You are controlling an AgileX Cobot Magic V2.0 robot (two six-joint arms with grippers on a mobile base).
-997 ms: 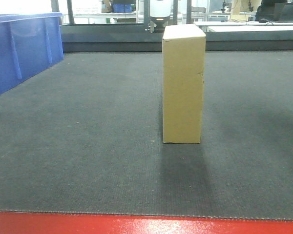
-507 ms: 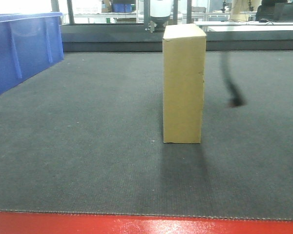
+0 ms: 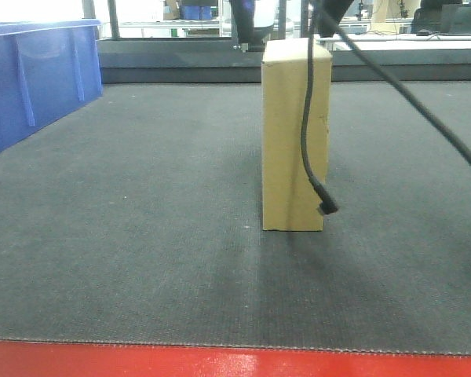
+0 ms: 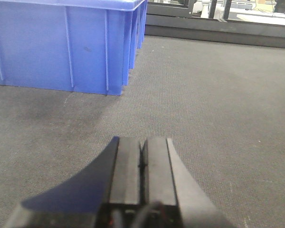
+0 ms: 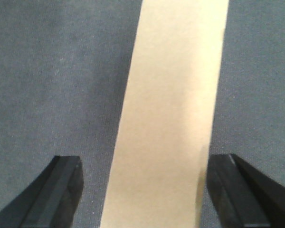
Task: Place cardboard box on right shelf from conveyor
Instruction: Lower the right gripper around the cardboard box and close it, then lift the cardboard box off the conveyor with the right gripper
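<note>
Cardboard box [image 3: 282, 133] stands upright on its narrow end, on the dark woven conveyor [image 3: 141, 196], and it has not budged from where it stood a second ago. What's new is the black cable [image 3: 304, 141]. A second ago it was nowhere in the front view, and half a second ago it was a blur off to the right of the box. Now it dangles straight down across the box's front face, its plug end level with the box's lower right corner. A second strand slants away to the right of the box.

Over to the right gripper [image 5: 145, 164]: it's directly above the box, spread wide, one jaw off each long side of the tan top face, not touching it and holding nothing.

The left gripper [image 4: 143, 147] is pressed fully together with nothing between the jaws, low over the belt. The box does not show in its view. The blue bin [image 3: 31, 78] sits well to the left of the box, and the red frame edge [image 3: 220, 363] runs along the belt in front of the box.
</note>
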